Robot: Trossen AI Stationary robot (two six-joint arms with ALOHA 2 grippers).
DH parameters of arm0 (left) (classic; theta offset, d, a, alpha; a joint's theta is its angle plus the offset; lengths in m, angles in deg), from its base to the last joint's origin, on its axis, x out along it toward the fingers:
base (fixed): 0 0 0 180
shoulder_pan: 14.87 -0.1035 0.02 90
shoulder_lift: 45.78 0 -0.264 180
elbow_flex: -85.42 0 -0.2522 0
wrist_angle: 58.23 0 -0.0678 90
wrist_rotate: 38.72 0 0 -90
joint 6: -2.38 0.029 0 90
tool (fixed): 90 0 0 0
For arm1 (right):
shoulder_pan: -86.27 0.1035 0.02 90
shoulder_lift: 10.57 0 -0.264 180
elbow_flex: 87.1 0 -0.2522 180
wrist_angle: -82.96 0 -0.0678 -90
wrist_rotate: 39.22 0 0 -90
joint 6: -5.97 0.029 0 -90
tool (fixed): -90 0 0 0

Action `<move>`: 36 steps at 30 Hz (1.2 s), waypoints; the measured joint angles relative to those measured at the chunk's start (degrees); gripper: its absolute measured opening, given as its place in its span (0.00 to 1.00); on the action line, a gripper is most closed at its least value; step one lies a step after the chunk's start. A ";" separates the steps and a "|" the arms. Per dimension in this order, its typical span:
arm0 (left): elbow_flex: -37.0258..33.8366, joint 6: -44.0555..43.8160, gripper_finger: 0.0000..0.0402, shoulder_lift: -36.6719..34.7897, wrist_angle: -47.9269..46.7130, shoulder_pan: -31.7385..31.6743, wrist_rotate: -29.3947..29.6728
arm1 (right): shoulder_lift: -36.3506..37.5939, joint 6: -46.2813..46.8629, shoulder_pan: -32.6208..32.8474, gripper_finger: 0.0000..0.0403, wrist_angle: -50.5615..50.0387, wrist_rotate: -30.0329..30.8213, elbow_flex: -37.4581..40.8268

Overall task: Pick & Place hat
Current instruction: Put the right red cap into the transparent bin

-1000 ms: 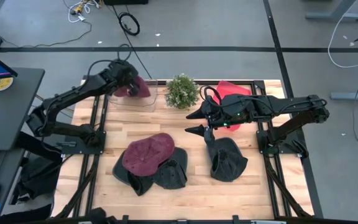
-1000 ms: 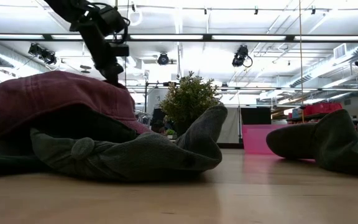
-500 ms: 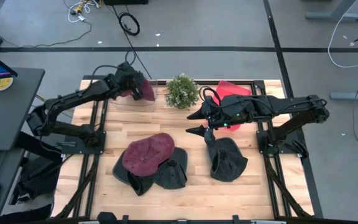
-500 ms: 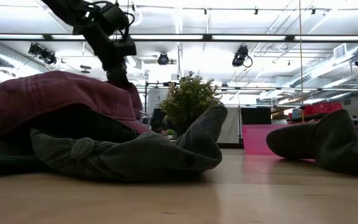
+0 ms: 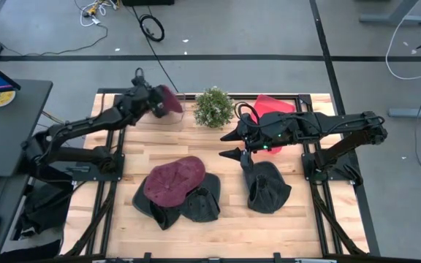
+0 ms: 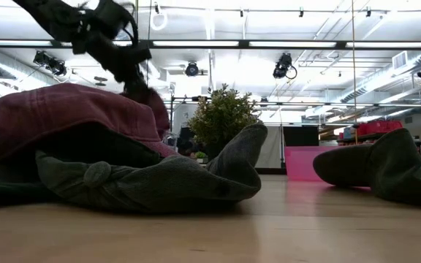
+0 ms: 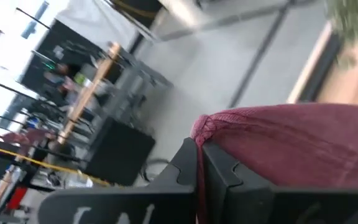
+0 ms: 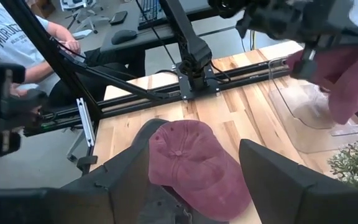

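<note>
Left pincer (image 5: 154,101) clenched on the maroon hat (image 5: 169,101) at the counter's far edge; soft, floppy fabric, best pinched by its rim. Right pincer (image 5: 230,144) hangs released mid-counter.

Maroon hat (image 5: 168,101), dark grey hats (image 5: 267,187), pink bin (image 5: 272,107), green plant (image 5: 213,107), pale wood table (image 5: 225,223)

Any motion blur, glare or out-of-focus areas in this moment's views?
Left wrist view: room behind is smeared, maroon hat soft. Low view: ceiling lights glare white, near hats silhouetted. Right wrist view: left gripper is blurred. High view: sharp except for the blurred left gripper and its hat.
</note>
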 joint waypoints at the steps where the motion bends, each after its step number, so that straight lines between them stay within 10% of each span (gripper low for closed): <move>1: 0.00 0.30 0.01 -1.09 0.10 0.03 -1.04 | 0.00 -0.17 0.00 0.62 -0.06 -0.01 0.00; 36: -0.02 2.87 0.01 -4.42 -9.58 -6.71 -6.57 | -1.60 0.01 0.00 0.62 1.58 0.00 0.02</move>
